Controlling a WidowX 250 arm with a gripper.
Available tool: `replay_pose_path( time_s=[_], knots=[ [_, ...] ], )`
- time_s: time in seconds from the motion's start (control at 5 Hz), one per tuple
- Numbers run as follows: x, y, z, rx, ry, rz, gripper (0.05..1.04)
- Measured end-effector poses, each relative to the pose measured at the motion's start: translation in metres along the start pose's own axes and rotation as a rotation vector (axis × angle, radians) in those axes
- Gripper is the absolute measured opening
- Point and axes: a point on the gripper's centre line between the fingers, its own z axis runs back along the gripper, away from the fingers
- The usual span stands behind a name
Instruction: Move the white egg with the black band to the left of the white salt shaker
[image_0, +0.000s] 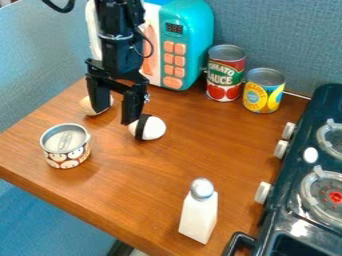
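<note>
In the camera view, here's the pincer (115, 117), hanging from the arm over the counter (150, 185), up towards its back left corner! Its two fingers stand well apart, pointing down, and there's nothing to be seen in their hold. Just beside the finger nearer the stove (286, 215) sits the white ball (155, 128), black band (141, 127) round its side, lying on the counter to the right of the pincer; whether they touch, I can't tell. Over on the other side, partly hidden behind the other finger, it's the pale ball (87, 106), close to the counter's left edge.

Forward and left of the pincer, well apart from it, stands the short can (65, 145), grey lid up, near the counter's front left corner. To the back edge now: the teal microwave (195, 40) with its orange buttons rises behind the arm, then the red can (226, 73), and right beside that the yellow can (263, 91), towards the back right corner. Down by the front edge, upright, there's the white shaker (199, 212) with its silver top, and the dark stove lines the counter's right edge, knobs facing in.
</note>
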Motion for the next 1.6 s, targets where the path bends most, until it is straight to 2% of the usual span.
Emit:
replay_pose_path(
  time_s=[0.2, 0.4, 0.6, 0.8, 1.0, 1.4, 1.6],
  knots=[
    [-0.001, -0.001, -0.011, -0.009, 0.036, -0.009, 1.006],
    [0.0, 0.011, -0.007, 0.061, 0.065, -0.135, 1.006],
    [0.005, 0.013, -0.008, 0.102, 0.044, -0.219, 1.006],
    [0.016, 0.005, -0.009, 0.124, 0.032, -0.428, 1.006],
    [0.035, 0.003, -0.021, 0.098, 0.024, -0.572, 1.006],
    [0.051, 0.003, -0.027, 0.095, 0.01, -0.62, 1.006],
    [0.054, 0.006, -0.036, 0.099, 0.043, -0.597, 1.006]
  ],
)
